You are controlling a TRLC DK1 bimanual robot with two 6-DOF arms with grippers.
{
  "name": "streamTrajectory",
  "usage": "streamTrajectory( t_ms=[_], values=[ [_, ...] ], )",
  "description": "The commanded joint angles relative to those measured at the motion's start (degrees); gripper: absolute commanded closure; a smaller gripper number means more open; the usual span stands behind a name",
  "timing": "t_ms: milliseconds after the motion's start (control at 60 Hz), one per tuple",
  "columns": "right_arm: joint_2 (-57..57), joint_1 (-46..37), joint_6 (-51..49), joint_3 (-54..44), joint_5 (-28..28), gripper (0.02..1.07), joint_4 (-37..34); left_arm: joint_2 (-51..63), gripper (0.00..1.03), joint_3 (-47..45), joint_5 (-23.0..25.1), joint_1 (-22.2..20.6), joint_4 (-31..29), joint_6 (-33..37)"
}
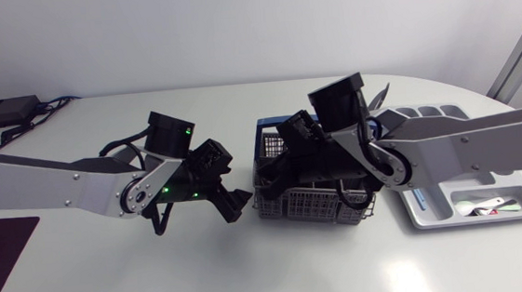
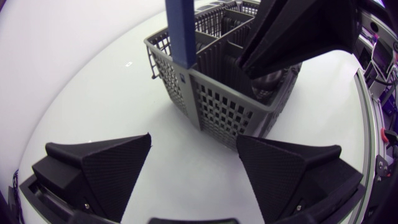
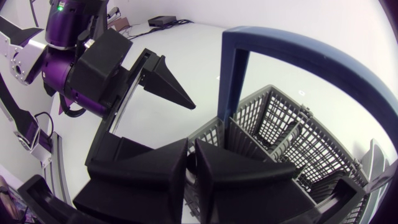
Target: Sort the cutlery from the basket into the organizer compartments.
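Left wrist view: left pincer (image 2: 194,142) apart just beside the grey basket (image 2: 230,109), right pincer (image 3: 191,152) together over it.

Left gripper (image 2: 193,140): its two black wedge fingers stand wide apart, with only bare tabletop between them; they touch nothing.
Table (image 2: 93,81): a plain white surface running under and all around the gripper.
Basket (image 2: 230,109): a grey cutlery basket with gridded walls, standing upright on the table just ahead of the gripper, its near corner facing the gap between the fingers. Dividers split the inside into compartments.
Handle (image 2: 181,31): a blue upright bar rising from the basket's near wall.
Right gripper (image 2: 267,56): a broad black wedge slanting down over the basket's far side, its tip at the rim.
Contents: something dark sits below that wedge; I cannot make out what.
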Motion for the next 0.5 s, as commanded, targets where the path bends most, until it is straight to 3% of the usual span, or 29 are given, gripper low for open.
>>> streamTrajectory(
  t_ms=[0,283,483],
  values=[
    [-2.2,-0.71,-1.78,-1.18,1.81,1.01,-2.86,0.19,0.09,-1.04,0.89,-0.5,0.71,-0.65],
    [-9.93,2.54,-1.78,-1.45,8.14,1.01,-6.55,-0.08,0.09,-1.13,0.89,-0.59,0.71,-0.65],
    [-12.65,2.54,-1.78,-1.97,9.64,1.01,-7.78,-0.52,0.09,-1.3,0.89,-0.5,0.63,-0.65]
  ],
)
